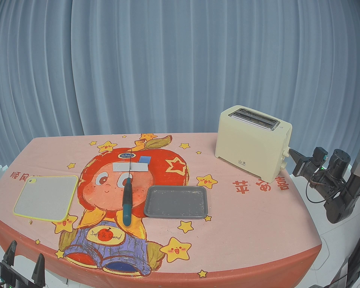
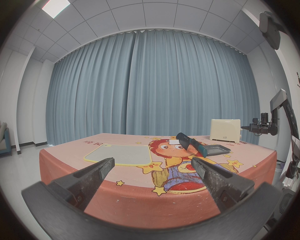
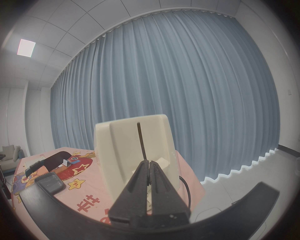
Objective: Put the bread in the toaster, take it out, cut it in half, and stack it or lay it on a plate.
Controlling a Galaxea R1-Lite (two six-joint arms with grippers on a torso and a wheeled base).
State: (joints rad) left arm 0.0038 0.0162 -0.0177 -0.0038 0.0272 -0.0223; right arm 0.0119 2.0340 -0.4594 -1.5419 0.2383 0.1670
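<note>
right fingers (image 3: 140, 178) clenched empty, tips against lever (image 1: 286, 152) on boxy cream plastic toaster (image 1: 251, 144) | lever slot vertical | left fingers (image 2: 93, 175) released, well apart

A surface draped in a pink cloth (image 1: 243, 225) printed with a cartoon girl with apple-red hair (image 1: 112, 180) and scattered yellow stars. A small white card (image 1: 120, 167) and a blue tag (image 1: 144, 160) lie touching on the print. Behind hangs a pleated blue-grey curtain (image 1: 180, 63). Overhead, a tiled ceiling (image 2: 150, 15) with one lit panel (image 2: 55, 7).
</note>
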